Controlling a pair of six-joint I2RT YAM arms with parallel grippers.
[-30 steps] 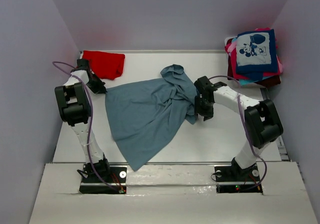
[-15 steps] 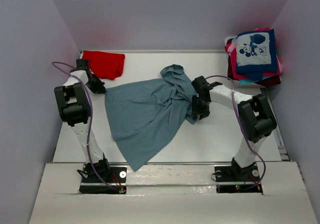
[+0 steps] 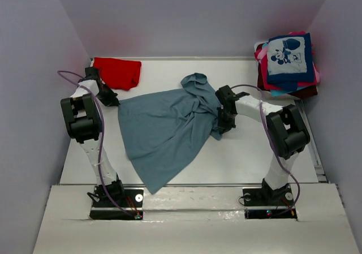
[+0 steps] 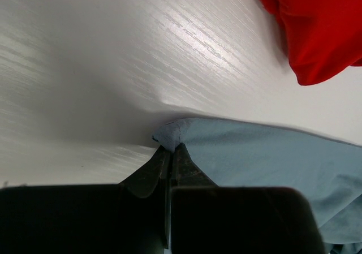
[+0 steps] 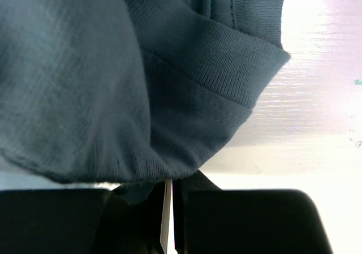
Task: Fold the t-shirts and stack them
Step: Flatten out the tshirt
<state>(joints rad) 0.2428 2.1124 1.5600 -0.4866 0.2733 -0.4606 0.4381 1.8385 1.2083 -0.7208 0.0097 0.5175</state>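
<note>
A dusty grey-blue t-shirt (image 3: 164, 129) lies spread and rumpled across the middle of the table. My left gripper (image 3: 115, 101) is shut on its far-left corner; in the left wrist view the fingertips (image 4: 171, 147) pinch a small peak of the cloth (image 4: 266, 152). At the shirt's bunched right edge, my right gripper (image 3: 219, 119) is shut, with a ribbed hem fold (image 5: 215, 90) gathered at its tips (image 5: 172, 183). A red t-shirt (image 3: 119, 72) lies crumpled at the back left, also seen in the left wrist view (image 4: 317, 28).
A stack of folded t-shirts (image 3: 288, 64), topped by a navy one with a cartoon-mouse print, sits at the back right corner. White walls close in the table (image 3: 249, 152) on three sides.
My right gripper has slid a little left into the shirt's right edge and closed on the fabric. The left gripper keeps its hold on the corner, nearly still.
</note>
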